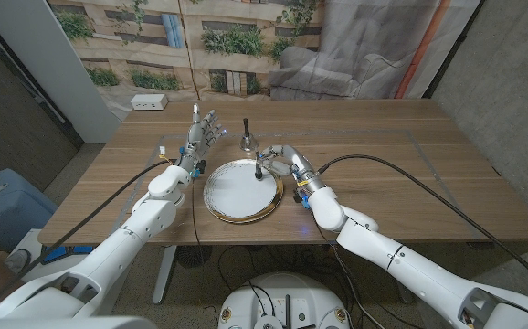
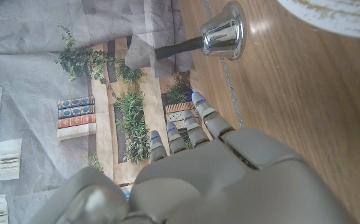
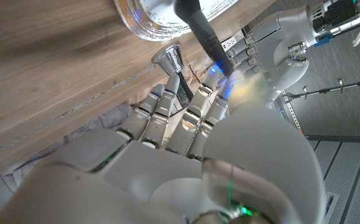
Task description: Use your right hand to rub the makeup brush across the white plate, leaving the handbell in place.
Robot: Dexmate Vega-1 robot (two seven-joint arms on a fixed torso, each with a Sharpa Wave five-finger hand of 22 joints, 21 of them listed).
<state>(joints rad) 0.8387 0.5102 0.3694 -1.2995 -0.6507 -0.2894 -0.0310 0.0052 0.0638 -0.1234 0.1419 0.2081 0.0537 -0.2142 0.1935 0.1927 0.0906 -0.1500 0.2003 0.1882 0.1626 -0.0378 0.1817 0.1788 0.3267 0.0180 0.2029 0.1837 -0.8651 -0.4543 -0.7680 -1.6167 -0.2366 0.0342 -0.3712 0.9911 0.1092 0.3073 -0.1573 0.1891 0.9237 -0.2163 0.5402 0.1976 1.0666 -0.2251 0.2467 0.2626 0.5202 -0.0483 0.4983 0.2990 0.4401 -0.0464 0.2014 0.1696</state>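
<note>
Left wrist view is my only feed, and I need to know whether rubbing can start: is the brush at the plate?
Observer: Yes. The right hand holds the brush, with its dark end over the right part of the plate. I cannot tell if it touches.
Operator: Is the bell clear of that hand?
Observer: The bell stands upright behind the plate, apart from the right hand's fingers.
Operator: Where does my left hand sit?
Observer: The left hand is at the plate's far left side, with its fingers apart and holding nothing.
</note>
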